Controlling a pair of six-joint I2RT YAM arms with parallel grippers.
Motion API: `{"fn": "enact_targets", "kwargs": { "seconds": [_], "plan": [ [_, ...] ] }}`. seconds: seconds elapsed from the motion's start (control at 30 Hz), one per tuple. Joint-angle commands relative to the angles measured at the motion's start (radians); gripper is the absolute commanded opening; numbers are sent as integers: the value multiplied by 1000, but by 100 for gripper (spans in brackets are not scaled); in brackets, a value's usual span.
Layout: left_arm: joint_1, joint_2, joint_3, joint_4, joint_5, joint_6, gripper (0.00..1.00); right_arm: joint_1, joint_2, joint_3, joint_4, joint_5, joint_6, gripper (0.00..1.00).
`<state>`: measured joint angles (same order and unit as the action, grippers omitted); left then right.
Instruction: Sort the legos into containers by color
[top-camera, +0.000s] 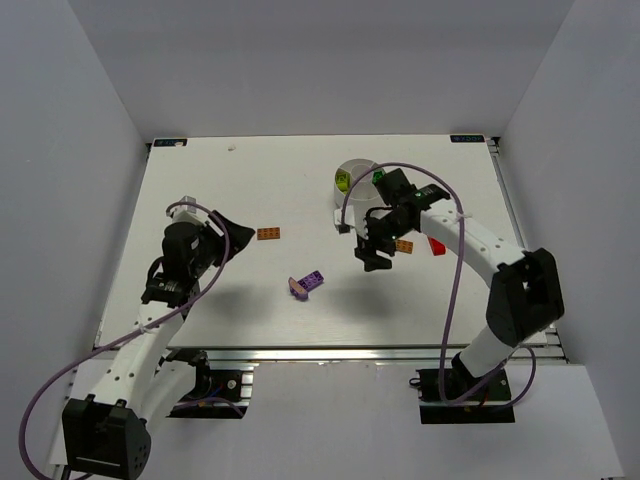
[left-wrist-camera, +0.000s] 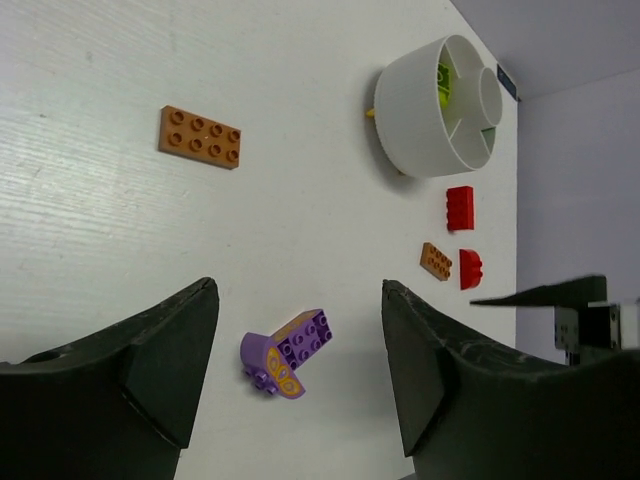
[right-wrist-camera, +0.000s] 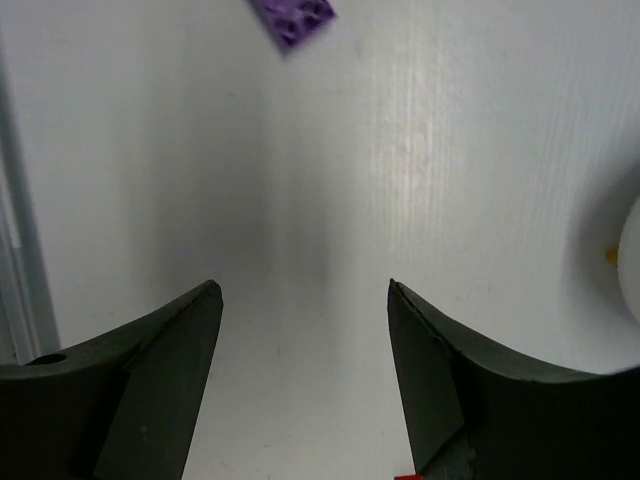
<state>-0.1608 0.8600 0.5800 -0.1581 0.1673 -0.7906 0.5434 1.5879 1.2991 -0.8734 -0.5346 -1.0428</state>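
left fingers (left-wrist-camera: 150, 380): wide apart, holding nothing, raised over the tabletop (left-wrist-camera: 100, 250). right fingers (right-wrist-camera: 150, 390): likewise wide and empty, over bare tabletop.

purple piece (left-wrist-camera: 287, 352): lies on the tabletop, framed in the gap between the left fingers in the left wrist view, a little nearer the left one, below them and untouched. its long axis runs slantwise across that gap, not square to it. from above it sits between the two arms. the right wrist view catches only a corner of it at the far edge.

judgement: the left arm is better lined up. a wrist turn looks needed to close across the narrow side.

orange brick (left-wrist-camera: 200, 137): farther ahead, to the left, well apart. small orange brick (left-wrist-camera: 436, 261) and two red bricks (left-wrist-camera: 460, 208): beyond, right, near the dish (left-wrist-camera: 410, 120). dish: farthest, with yellow-green and green legos inside, no purple that i can see.
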Motion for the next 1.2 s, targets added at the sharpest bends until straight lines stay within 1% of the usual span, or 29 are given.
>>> {"fn": "enact_targets", "kwargs": {
  "seconds": [0.0, 0.1, 0.27, 0.57, 0.73, 0.97, 1.17],
  "plan": [
    [3, -27, 3, -98, -46, 19, 76, -7, 50, 61, 135, 215, 236, 72],
    [3, -55, -22, -101, -37, 10, 77, -20, 76, 54, 171, 312, 292, 75],
    [3, -87, -52, -81, -38, -19, 77, -69, 152, 92, 146, 378, 320, 77],
    [4, -85, -58, -86, -35, -29, 77, -151, 300, 147, 67, 403, 287, 75],
    [3, -98, -65, -80, -48, -33, 77, -187, 322, 129, 103, 406, 279, 74],
    [4, -85, -69, -64, -40, -41, 77, -191, 337, 92, 151, 410, 254, 74],
    [3, -87, -71, -66, -38, -44, 77, -192, 359, 88, 143, 358, 222, 68]
  ]
}}
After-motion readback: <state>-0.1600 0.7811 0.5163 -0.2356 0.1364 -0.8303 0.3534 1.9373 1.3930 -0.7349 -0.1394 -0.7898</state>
